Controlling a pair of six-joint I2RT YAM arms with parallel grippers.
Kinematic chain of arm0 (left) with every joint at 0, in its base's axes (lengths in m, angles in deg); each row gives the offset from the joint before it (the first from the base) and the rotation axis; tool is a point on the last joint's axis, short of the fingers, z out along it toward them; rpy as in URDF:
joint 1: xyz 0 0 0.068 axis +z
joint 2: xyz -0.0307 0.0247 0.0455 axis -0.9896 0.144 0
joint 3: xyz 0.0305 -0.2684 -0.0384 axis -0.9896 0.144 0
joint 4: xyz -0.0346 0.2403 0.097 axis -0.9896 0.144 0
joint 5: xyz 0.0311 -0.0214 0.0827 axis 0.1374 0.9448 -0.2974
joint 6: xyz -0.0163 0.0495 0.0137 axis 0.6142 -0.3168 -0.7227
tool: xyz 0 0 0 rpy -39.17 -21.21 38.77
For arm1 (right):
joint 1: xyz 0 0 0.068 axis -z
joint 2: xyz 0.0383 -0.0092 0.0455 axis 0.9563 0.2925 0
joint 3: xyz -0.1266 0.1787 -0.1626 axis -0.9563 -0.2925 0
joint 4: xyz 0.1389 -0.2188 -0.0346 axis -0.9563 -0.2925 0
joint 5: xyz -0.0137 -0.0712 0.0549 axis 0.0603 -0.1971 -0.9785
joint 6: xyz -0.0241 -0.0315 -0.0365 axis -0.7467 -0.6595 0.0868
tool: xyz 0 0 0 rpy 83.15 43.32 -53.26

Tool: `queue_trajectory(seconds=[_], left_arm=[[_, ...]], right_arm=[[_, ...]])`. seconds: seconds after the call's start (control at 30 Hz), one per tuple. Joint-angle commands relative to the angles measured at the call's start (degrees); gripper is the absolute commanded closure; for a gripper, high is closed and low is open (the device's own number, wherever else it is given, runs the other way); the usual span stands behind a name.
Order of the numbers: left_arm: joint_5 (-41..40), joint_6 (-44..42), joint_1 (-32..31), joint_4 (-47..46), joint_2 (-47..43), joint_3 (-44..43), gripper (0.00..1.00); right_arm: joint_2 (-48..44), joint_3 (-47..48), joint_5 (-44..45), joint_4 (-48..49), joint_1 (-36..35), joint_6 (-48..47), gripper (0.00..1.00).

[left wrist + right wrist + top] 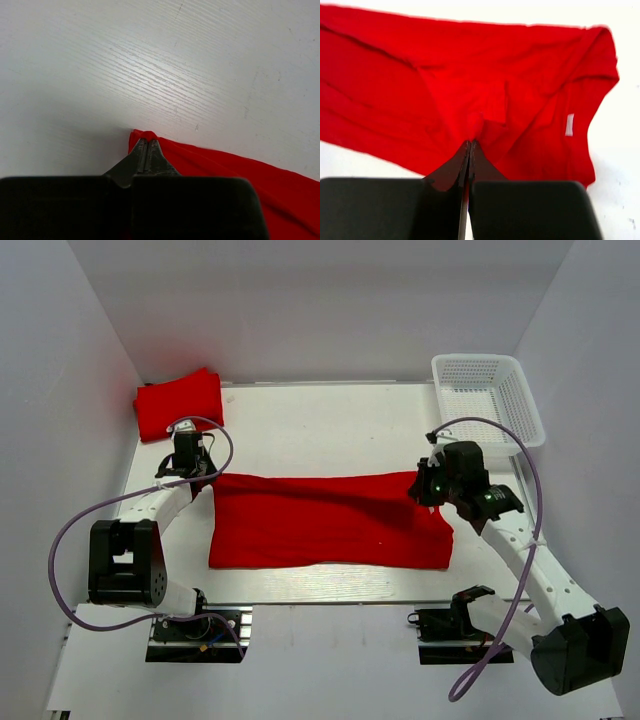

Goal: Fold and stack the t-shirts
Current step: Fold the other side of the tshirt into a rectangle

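A red t-shirt (330,522) lies folded lengthwise across the middle of the table. My left gripper (203,480) is shut on its far left corner (144,135), low at the table. My right gripper (421,486) is shut on a pinch of cloth (472,131) at the shirt's far right edge and holds it slightly raised. A white tag (569,124) shows in the right wrist view. A second red t-shirt (179,404) lies folded at the far left corner of the table.
A white mesh basket (488,398) stands at the far right corner, just behind my right arm. White walls close in the table (320,430) on three sides.
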Motion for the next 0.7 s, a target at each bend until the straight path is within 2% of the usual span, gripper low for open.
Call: queue_trajectory(seconds=[0.0, 0.4, 0.67], left_arm=[[-2.0, 0.4, -0.13, -0.98, -2.5, 0.35, 1.0], [-0.59, 1.02, -0.13, -1.78, -2.67, 1.67, 1.0], [-0.59, 1.55, -0.13, -1.78, -4.25, 3.25, 1.0]], right_arm=[[-2.16, 0.55, -1.84, -5.09, -0.2, -1.26, 1.0], [-4.01, 3.54, -1.66, -13.18, -0.2, -3.72, 1.0], [-3.66, 1.96, -7.46, -13.27, -0.38, -3.72, 1.0]])
